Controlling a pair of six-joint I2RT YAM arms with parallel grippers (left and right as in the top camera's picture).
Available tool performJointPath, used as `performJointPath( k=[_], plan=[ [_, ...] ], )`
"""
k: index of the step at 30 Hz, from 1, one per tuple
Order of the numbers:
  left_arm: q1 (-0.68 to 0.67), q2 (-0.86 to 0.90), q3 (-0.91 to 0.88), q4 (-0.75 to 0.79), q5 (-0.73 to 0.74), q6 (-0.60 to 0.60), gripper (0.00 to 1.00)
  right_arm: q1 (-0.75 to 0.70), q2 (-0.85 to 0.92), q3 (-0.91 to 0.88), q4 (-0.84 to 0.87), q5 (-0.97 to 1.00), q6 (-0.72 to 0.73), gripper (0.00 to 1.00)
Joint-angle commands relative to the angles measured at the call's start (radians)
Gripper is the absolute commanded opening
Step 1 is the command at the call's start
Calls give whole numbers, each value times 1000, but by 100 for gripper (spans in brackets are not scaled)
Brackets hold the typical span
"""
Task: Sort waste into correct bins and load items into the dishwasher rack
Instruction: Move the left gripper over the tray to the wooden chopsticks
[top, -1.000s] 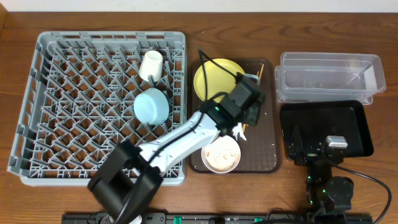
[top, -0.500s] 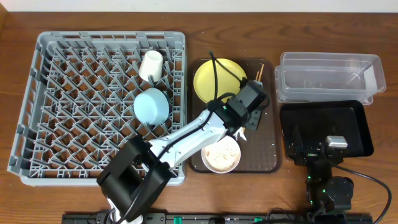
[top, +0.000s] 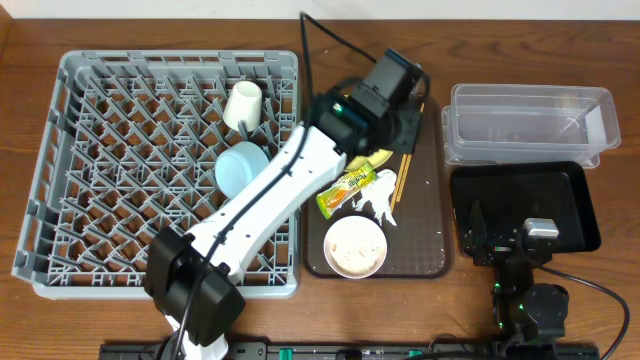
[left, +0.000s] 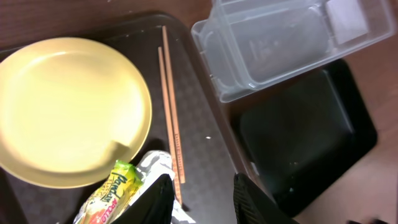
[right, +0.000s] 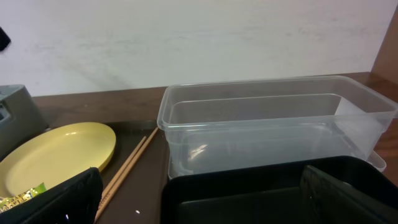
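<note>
Rack (top: 130, 200) left of the serving tray (top: 430, 240), tub (top: 520, 125) and shallow bin (top: 520, 195) right, plate (left: 68, 106), chopsticks (top: 403, 175), wrapper (top: 347, 188), bowl (top: 354, 246) on it.

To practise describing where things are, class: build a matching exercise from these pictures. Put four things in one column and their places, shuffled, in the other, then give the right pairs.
Things
1. cream cup
2. wooden chopsticks
3. small white bowl
4. clear tub

Places
A. on the table, next to the black tray
B. in the grey rack
C. on the brown tray, right beside the yellow plate
D. at the brown tray's near end, with crumbs inside

Pairs: 1-B, 2-C, 3-D, 4-A
</note>
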Motion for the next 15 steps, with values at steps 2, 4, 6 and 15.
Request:
performJointPath(
  k=[2, 4, 6, 15],
  plan=[
    [-22, 31, -6, 13, 96, 75, 32, -4, -2, -2, -2, 13, 12, 99],
    [-43, 62, -10, 33, 71, 82, 28, -4, -2, -2, -2, 13, 12, 99],
    [-60, 95, -9, 41, 22, 82, 24, -4, -2, -2, -2, 13, 12, 99],
    [-76, 267, -9, 92, -74, 79, 22, -4, -2, -2, -2, 13, 12, 99]
  ],
)
